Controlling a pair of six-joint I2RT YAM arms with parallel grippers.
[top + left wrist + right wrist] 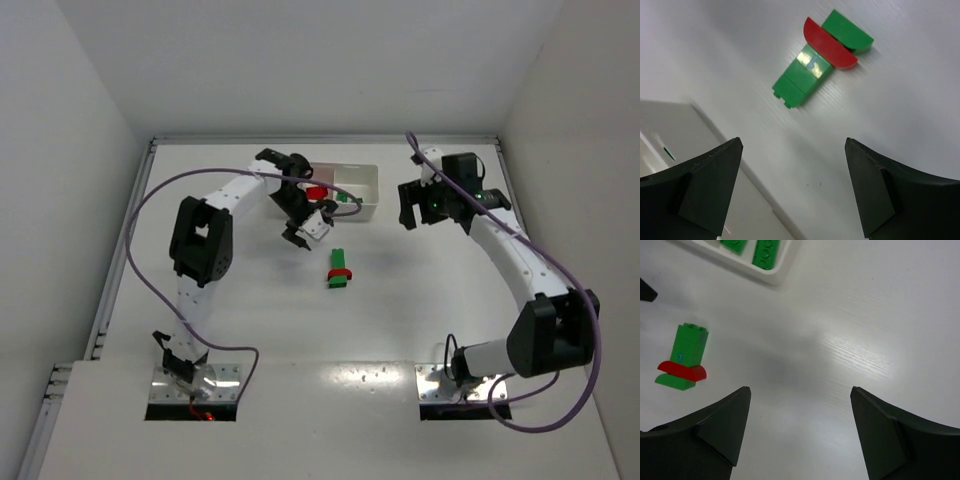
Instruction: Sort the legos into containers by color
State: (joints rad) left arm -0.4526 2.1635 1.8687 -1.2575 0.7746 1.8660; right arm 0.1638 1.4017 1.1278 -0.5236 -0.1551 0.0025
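Note:
A small stack of legos (pixel 339 268) lies on the table: a green brick (pixel 802 77), a red half-round piece (pixel 829 45) across it and a green half-round piece (pixel 847 31). It also shows in the right wrist view (pixel 687 347). The white tray (pixel 362 178) at the back holds a red lego (pixel 316 192) and green legos (pixel 765 252). My left gripper (pixel 305 228) is open and empty, hovering at the tray's front edge, up and left of the stack. My right gripper (pixel 410 215) is open and empty, to the right of the tray. No purple-blue lego shows.
White walls close in the table at the back and both sides. The tray's wall (pixel 670 130) lies just beside my left fingers. The tray's corner (pixel 775 275) is ahead and left of my right gripper (pixel 800 390).

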